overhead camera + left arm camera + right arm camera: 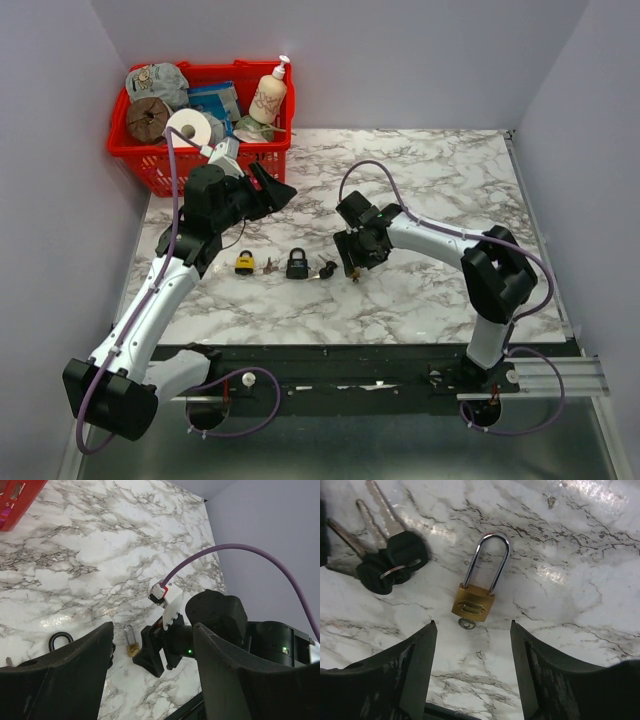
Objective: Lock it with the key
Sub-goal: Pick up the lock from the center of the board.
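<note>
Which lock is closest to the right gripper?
The small brass padlock with the long silver shackle, lying flat before the right gripper. The yellow padlock and black padlock lie farther left.

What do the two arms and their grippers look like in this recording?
The left arm and right arm look alike: white links between bulky black joints, with a purple cable looping along each. The left gripper and right gripper each have two broad black fingers, and the right's are scuffed. A white-and-red connector and a green light sit near the right wrist.
</note>
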